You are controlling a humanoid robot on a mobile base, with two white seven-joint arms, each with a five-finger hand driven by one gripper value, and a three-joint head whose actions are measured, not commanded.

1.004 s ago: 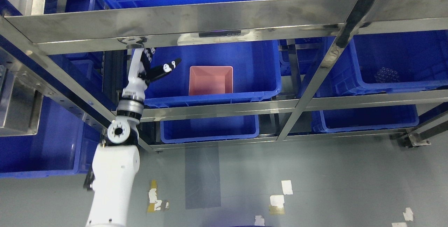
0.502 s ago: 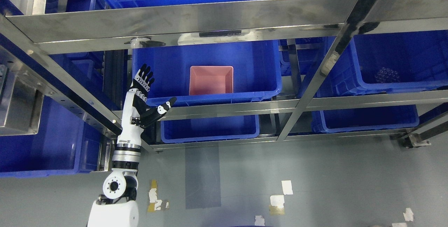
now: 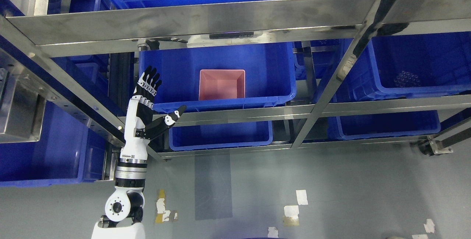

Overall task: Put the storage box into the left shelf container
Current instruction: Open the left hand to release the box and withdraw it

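A pink storage box [image 3: 222,84] sits upright inside the blue shelf container [image 3: 176,66] on the middle shelf level, toward its front. My left hand [image 3: 154,101] is raised in front of the shelf, at the container's left end. Its fingers [image 3: 149,80] are spread and the thumb [image 3: 173,115] sticks out to the right; it holds nothing. The hand is apart from the pink box. My right hand is out of the picture.
Steel shelf rails [image 3: 191,18] cross above and below the container, with a slanted post [image 3: 346,66] to its right. More blue bins [image 3: 415,66] stand right, below [image 3: 220,134] and far left [image 3: 44,147]. Grey floor with tape marks [image 3: 294,209] lies in front.
My left arm has drawn back from the container's left inner edge, out in front of the shelf. The pink box stays put inside the container.
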